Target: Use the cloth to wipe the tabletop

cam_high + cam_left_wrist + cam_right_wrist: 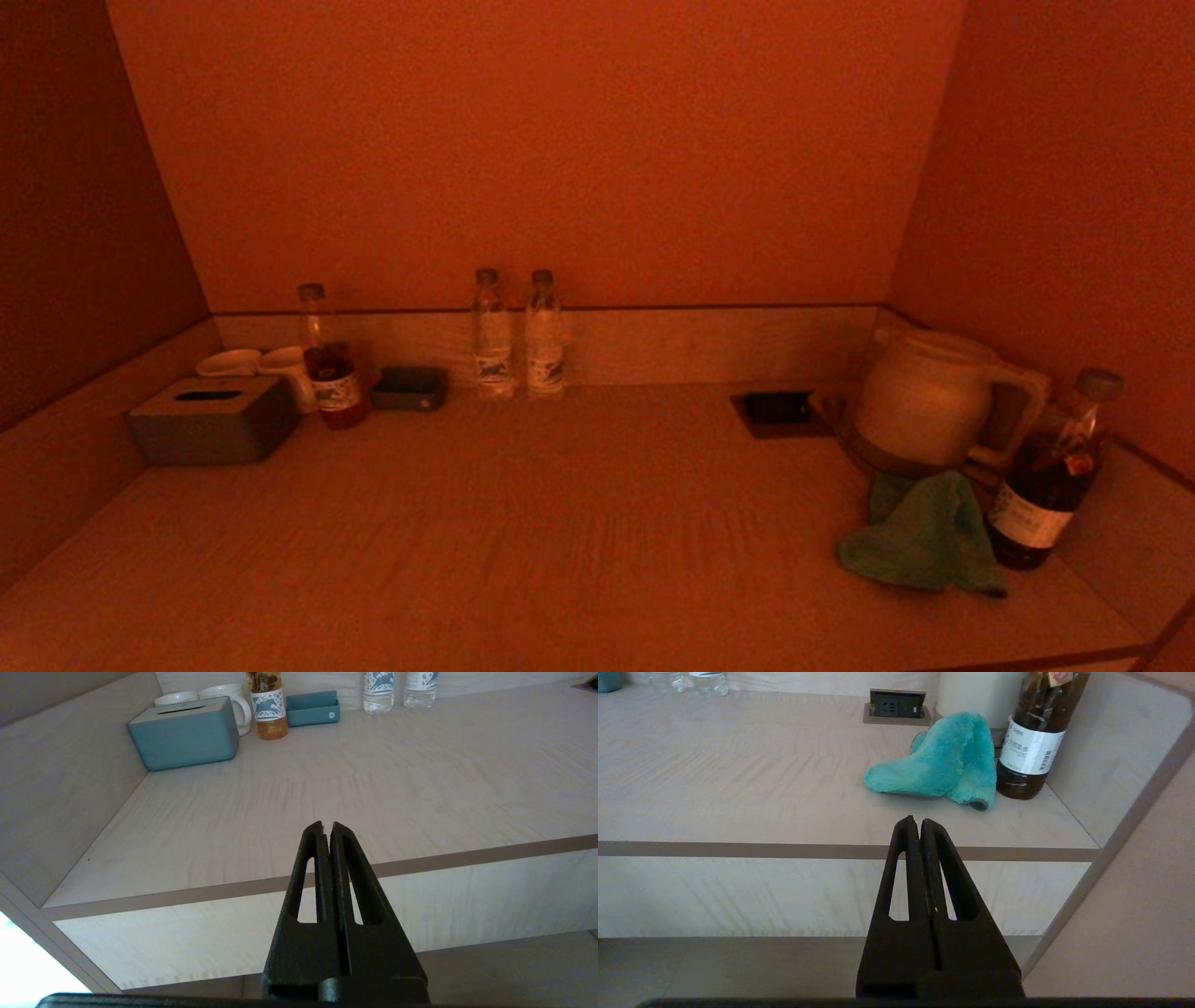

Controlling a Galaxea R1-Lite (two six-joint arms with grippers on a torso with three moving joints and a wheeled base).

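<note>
A crumpled teal cloth [920,541] lies on the wooden tabletop [560,523] at the right, between a kettle and a dark bottle. It also shows in the right wrist view [938,763]. My right gripper [920,821] is shut and empty, in front of the table's front edge, short of the cloth. My left gripper [327,826] is shut and empty, in front of the front edge on the left side. Neither arm shows in the head view.
A tissue box [213,420], cups [280,369], a tea bottle [329,359] and a small tray [409,387] stand back left. Two water bottles [518,336] stand at the back wall. A socket [777,411], kettle [924,401] and dark bottle [1050,476] stand right. Side walls enclose the table.
</note>
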